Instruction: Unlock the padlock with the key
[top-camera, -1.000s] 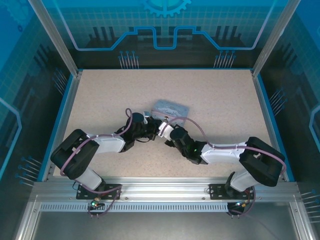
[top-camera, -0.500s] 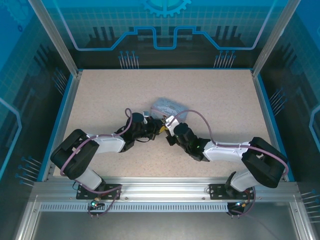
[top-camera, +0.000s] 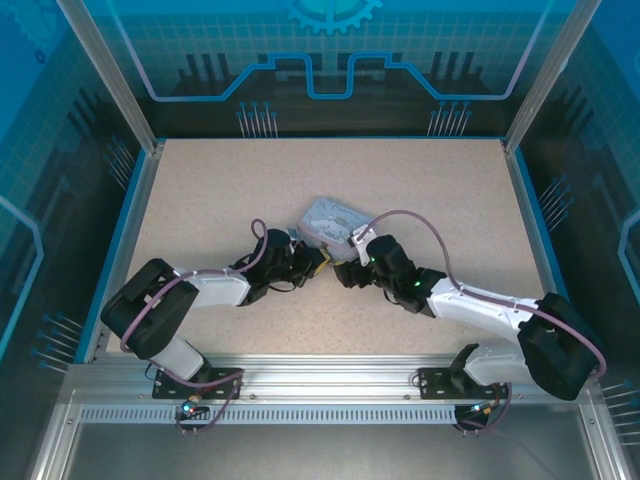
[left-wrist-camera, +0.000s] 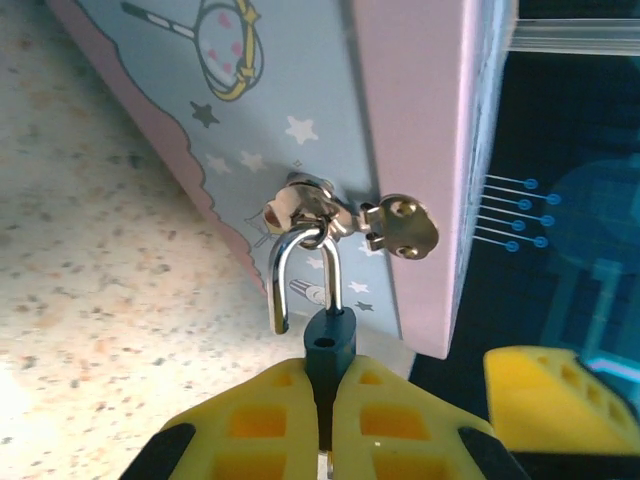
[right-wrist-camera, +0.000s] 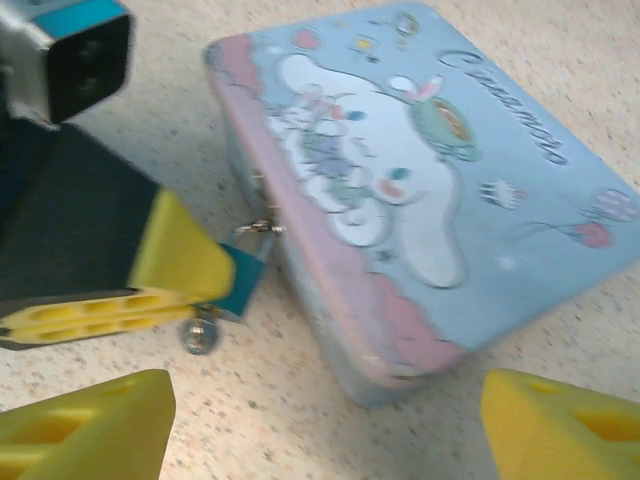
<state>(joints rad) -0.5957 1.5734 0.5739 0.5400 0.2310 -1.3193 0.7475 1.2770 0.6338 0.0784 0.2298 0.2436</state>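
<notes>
Since the right claw (top-camera: 347, 268) has sprung wide and its arm has drawn back toward the right edge of the worktop (top-camera: 430, 170) within the last second, log this as a release after the key work, not a new approach.

Top view: the left claw (top-camera: 316, 262) has not shifted. It sits low at the near corner of the Cinnamoroll tin (top-camera: 335, 215), which lies about mid-worktop. Fine detail is too small to read here.

Left wrist view: you can see the yellow fingers (left-wrist-camera: 250, 420) pinched tight on the dark teal body of the padlock (left-wrist-camera: 330, 342). Its shackle (left-wrist-camera: 300, 270) passes through the tin's hasp (left-wrist-camera: 305, 205). One leg of the shackle hangs free beside the body instead of seating in it, so it reads as popped open. That is a judgement, not a certainty.

Right wrist view: the right claw's fingertips (right-wrist-camera: 90, 425) stand far apart at the bottom corners, nothing between them. The key (right-wrist-camera: 197, 335) has been let go and hangs from the underside of the padlock, just beside the tin's front wall.

Note for you: the unlocking looks essentially done. The shackle is not yet unhooked from the hasp.
</notes>
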